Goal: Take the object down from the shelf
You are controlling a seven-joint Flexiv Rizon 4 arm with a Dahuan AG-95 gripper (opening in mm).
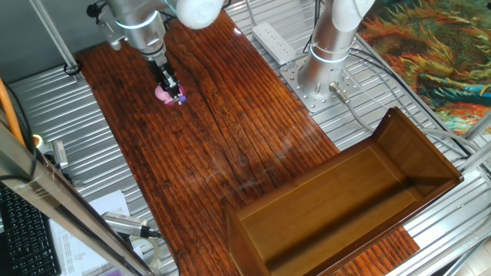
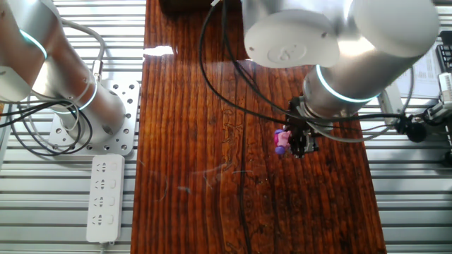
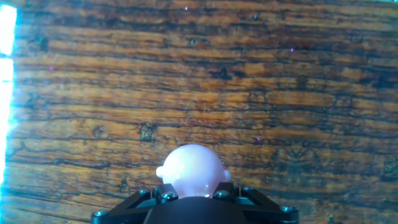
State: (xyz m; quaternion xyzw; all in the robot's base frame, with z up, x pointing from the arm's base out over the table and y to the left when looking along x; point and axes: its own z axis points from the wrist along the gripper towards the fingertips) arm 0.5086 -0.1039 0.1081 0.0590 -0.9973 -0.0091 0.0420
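Place: we take this for a robotics lab.
Floor of the rig: we see ribbed metal decking (image 1: 92, 165) around a striped wooden tabletop (image 1: 230, 130).
Arm mount: we see a bolted metal base plate (image 1: 318, 84).
Power: a white power strip (image 2: 104, 197) and loose cables (image 2: 42, 130).
Desk gear: a black keyboard (image 1: 27, 238).

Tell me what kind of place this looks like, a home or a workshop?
Most likely a robotics lab bench: a second robot arm is bolted to a ribbed metal table, a power strip lies beside the wooden board, and cables trail around.
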